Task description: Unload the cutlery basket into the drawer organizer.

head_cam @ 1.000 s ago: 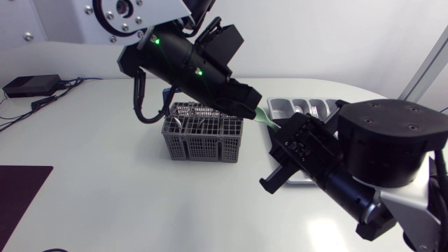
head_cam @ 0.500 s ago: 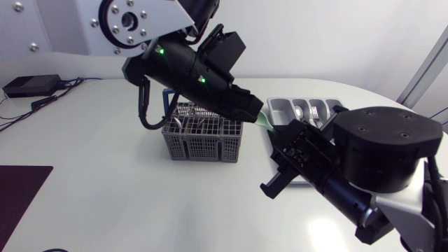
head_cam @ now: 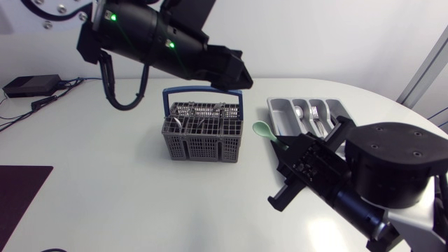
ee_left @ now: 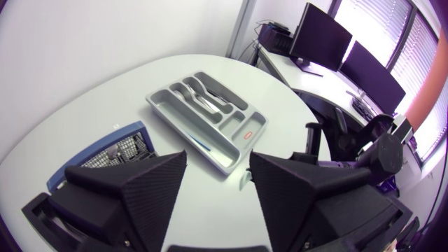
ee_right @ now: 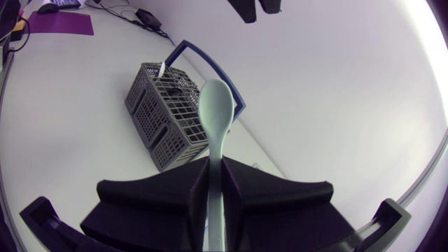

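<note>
A pale green spoon [head_cam: 262, 129] sticks up and left out of my right gripper [head_cam: 280, 145], which is shut on its handle between the basket and the organizer. In the right wrist view the spoon [ee_right: 215, 108] stands straight out from between the closed fingers [ee_right: 189, 192]. My left gripper [head_cam: 240, 77] hangs high above the basket's far right corner, and in its own view it is open [ee_left: 218, 168] with nothing in it. The grey cutlery basket [head_cam: 203, 133] with a blue handle holds metal cutlery. The grey drawer organizer [head_cam: 281, 115] lies right of it with cutlery in its compartments.
A black box with cables [head_cam: 31, 85] lies at the table's far left, and a dark mat [head_cam: 17, 192] lies at the near left edge. From the left wrist view the organizer [ee_left: 231, 150] lies ahead of the fingers, with the basket [ee_left: 105, 155] beside it.
My left gripper has let go of the green spoon, opened and risen back to the left. The right gripper has closed on the spoon's handle and keeps it, drifting slightly right and nearer.
</note>
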